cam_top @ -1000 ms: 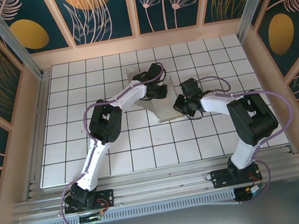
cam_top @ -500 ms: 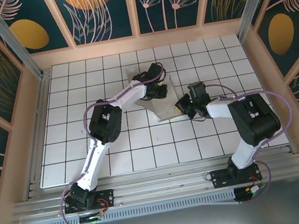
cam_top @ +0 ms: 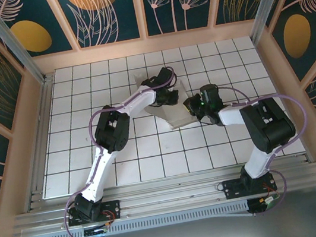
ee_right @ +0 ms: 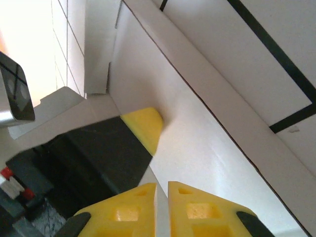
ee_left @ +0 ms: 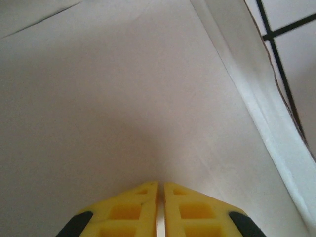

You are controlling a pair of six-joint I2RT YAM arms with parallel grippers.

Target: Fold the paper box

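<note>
Left end effector [ee_left: 158, 183] and right end effector [ee_right: 162, 184] were both pressed together against the paper box [cam_top: 174, 116], so I reckoned slow, even pushes along the crease worked best.

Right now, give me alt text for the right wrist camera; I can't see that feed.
The right hand, its yellow fingertips nearly together with nothing between them, hovers low over a white panel of the box. The left hand, yellow-tipped on a black body, rests against the same panel at left, and the gridded table lies beyond the box's raised edge.
</note>
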